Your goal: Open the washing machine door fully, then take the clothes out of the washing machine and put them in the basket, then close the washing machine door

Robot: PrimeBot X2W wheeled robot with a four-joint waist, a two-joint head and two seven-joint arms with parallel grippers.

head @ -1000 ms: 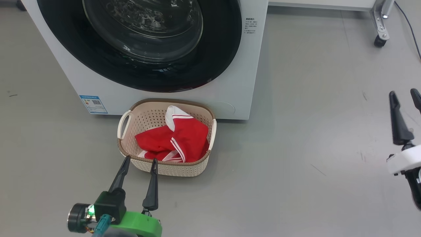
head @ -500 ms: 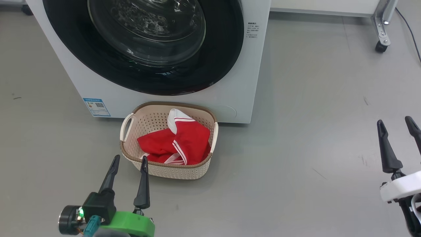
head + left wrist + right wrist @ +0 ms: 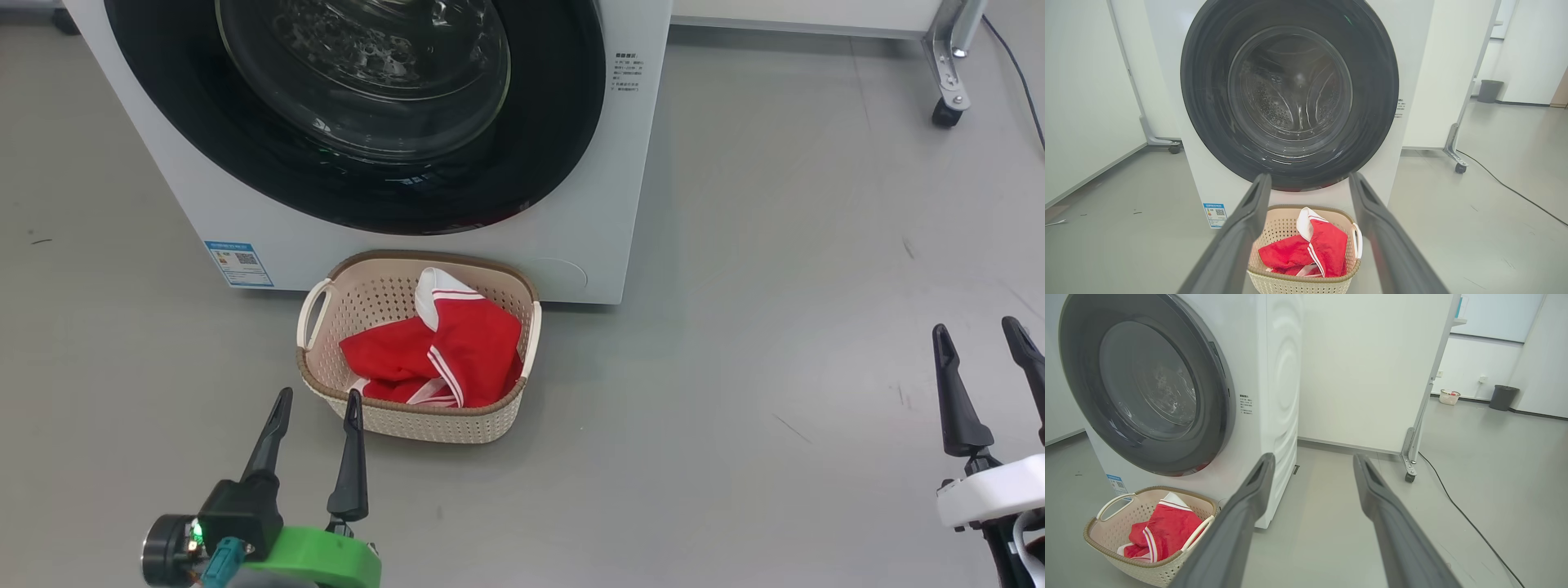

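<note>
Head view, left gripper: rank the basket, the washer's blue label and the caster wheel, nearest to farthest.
From the left gripper:
1. basket, on the floor just ahead and to the right of it.
2. blue label, farther ahead, low on the washing machine front.
3. caster wheel, far off at the upper right.

Way in barred (washing machine door [image 3: 363,82] shut); basket [image 3: 412,256] top open; floor [image 3: 775,327] rt of it free.

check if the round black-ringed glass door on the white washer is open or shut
Shut: the round black-ringed glass door lies flush against the front of the white washing machine, no gap showing.
</note>
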